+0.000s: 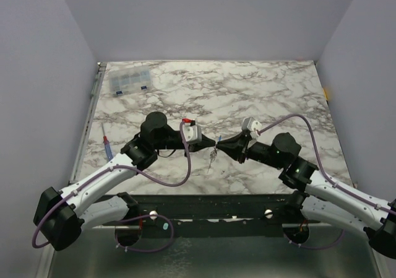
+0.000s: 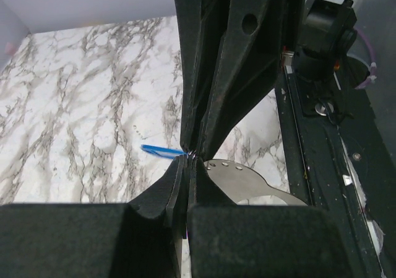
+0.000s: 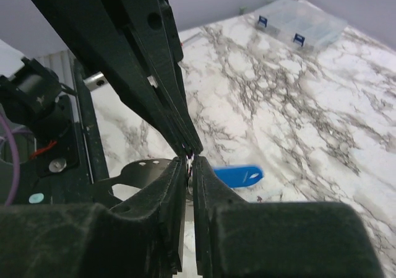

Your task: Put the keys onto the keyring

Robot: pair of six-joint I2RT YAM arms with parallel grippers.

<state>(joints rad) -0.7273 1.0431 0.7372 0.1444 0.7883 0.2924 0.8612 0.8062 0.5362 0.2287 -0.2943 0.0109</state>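
The keyring [image 1: 215, 148] sits at mid-frame in the top view, its thin loop mostly hidden. Its blue oblong tag [image 3: 238, 176] juts out sideways, lying flat. Pale keys [image 1: 212, 160] dangle below it, too small to count.

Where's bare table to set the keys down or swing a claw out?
The table is bare from the clear box to the far right corner. Crowded mid-table where left claw and right claw meet; screwdriver lies by the left edge.
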